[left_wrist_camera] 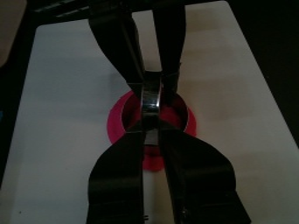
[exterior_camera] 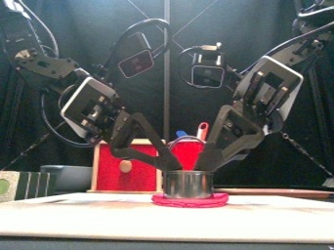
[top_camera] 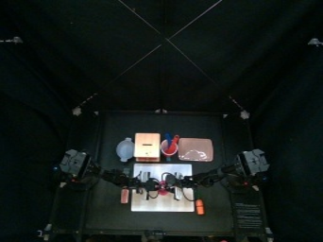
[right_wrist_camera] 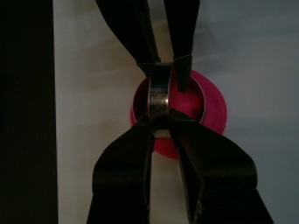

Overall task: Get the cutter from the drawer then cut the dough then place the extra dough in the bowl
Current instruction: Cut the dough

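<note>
The left gripper [exterior_camera: 166,170] and the right gripper [exterior_camera: 213,168] meet over the middle of the white cutting board [exterior_camera: 78,217]. Each is pinched closed on the cutter [exterior_camera: 189,183] from opposite sides. In the left wrist view the left jaws close on the metal rim with the right jaws coming in from across it, and the right wrist view shows the same from the other side.

The front view alone shows the cutter standing upright on the pink dough [exterior_camera: 189,201], its lower edge sunk into the disc. The wrist views show dough spreading past the ring all round, with bare white board on either side out to its long edges.

Toward the table's back edge stand the wooden box [exterior_camera: 124,166] with its red front, the red cup [exterior_camera: 193,151] with knives, the blue-grey bowl [top_camera: 124,148] to the left and the pink tray [top_camera: 194,149] to the right. A small reddish thing [top_camera: 124,195] lies just off the board's left edge, too small to name.
</note>
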Available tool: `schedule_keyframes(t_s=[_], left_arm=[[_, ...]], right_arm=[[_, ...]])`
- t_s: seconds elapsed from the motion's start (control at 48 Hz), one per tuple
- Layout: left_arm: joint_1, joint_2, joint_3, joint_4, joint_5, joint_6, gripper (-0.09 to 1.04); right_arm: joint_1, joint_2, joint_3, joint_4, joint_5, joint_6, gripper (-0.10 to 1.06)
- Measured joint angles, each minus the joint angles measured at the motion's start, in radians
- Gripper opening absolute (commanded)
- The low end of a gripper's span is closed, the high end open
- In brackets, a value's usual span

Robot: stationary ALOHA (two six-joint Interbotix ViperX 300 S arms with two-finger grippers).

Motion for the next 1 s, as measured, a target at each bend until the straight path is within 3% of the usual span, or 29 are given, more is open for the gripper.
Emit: schedule_keyframes(t_s=[0.688,1.0], left_arm=[[0.000,0.002,0.000,-0.002,0.002,0.002,0.48],[-0.003,0.000,-0.002,-0.051,0.000,0.009,0.59]], right_arm=[[0.002,0.002,-0.009,0.005,0.008,-0.003,0.53],[0.002,0.002,-0.015,0.011,0.014,-0.003,0.57]])
